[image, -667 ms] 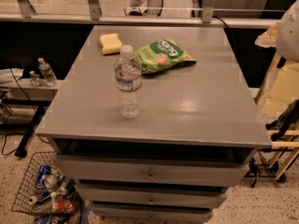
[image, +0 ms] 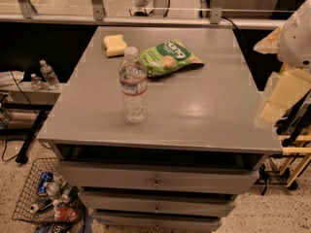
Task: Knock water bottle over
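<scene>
The water bottle [image: 132,86] stands upright on the grey cabinet top [image: 204,110], left of centre and near the front. It is clear and ribbed, with a white cap and a white label with a red band. My arm's white shell [image: 297,33] shows at the right edge. Below it my cream-coloured gripper [image: 281,97] hangs beside the cabinet's right edge, far to the right of the bottle and apart from it.
A green snack bag [image: 167,57] and a yellow sponge [image: 114,44] lie behind the bottle. Two small bottles [image: 43,75] stand on a low shelf to the left. A wire basket of cans [image: 46,198] sits on the floor at the front left. Drawers [image: 155,181] are below the top.
</scene>
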Controlling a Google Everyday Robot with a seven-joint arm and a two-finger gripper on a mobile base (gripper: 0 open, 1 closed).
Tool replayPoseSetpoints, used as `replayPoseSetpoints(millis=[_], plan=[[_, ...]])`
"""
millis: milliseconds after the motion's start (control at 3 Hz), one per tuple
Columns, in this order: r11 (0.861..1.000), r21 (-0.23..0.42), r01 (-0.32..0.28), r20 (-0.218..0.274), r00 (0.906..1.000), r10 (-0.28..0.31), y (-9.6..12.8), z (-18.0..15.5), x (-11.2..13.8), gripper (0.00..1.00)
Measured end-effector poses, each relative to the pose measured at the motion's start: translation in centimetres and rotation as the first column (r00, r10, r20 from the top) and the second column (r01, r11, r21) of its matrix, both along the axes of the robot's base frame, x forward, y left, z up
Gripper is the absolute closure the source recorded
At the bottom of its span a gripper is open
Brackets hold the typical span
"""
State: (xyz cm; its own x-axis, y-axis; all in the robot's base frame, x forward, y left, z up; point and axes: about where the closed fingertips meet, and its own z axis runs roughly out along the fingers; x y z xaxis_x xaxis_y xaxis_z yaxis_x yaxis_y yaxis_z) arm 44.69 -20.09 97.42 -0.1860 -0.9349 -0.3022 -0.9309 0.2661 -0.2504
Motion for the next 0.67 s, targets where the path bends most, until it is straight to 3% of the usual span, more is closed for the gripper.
replayPoseSetpoints(millis=[333, 667], plan=[[0.970, 0.222, -0.103, 0.006, 0.9945, 0.104, 4.0, -4.0, 3.9, 0.00], [0.863, 0.462, -0.204, 0.071, 0.9786, 0.193, 9.3, -5.9, 7.5, 0.00]])
